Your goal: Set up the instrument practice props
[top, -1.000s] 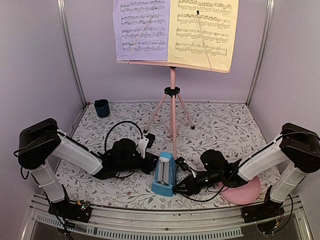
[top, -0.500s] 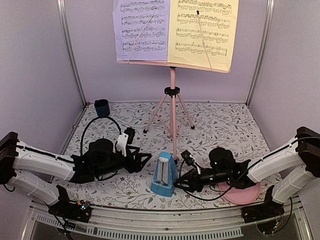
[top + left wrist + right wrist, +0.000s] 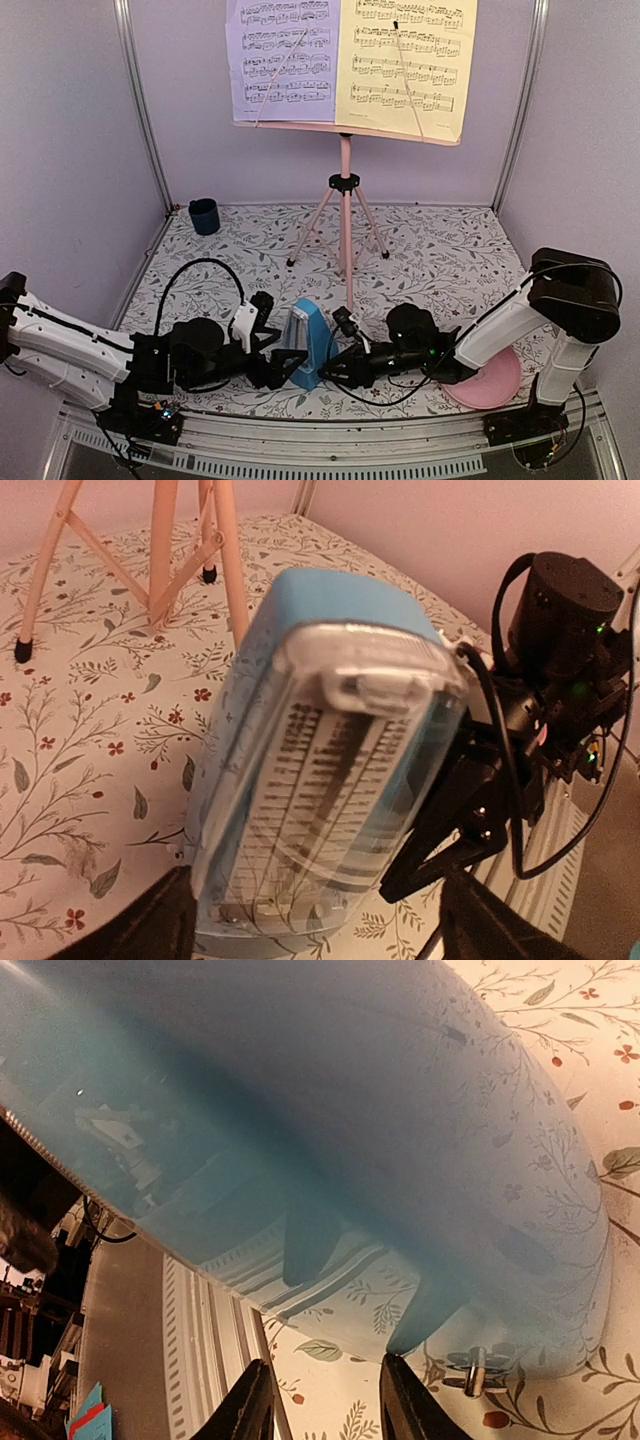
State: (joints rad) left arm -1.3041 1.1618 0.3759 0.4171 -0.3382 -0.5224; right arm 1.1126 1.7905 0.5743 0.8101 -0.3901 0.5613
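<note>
The blue pyramid metronome [image 3: 303, 340] stands on the floral mat near the front edge, its clear face [image 3: 320, 760] turned toward my left gripper. My left gripper [image 3: 275, 368] is open, its dark fingers [image 3: 155, 925] flanking the metronome's clear face. My right gripper [image 3: 335, 365] is on the opposite side, open with nothing between its fingers. One of its fingertips [image 3: 398, 1380] touches the glossy blue side [image 3: 300, 1110]. The pink tripod music stand [image 3: 345, 190] stands at the back. It carries the lavender sheet [image 3: 285, 55] and the yellow sheet [image 3: 405, 60].
A small dark blue cup [image 3: 204, 215] sits at the back left corner. A round pink plate [image 3: 492, 385] lies at the front right under the right arm. The stand's legs [image 3: 160, 540] spread behind the metronome. A metal rail [image 3: 330, 445] borders the front.
The metronome has shifted left. My left gripper opened wide, pulled back, then came in higher around the metronome. My right gripper followed the metronome leftward.
</note>
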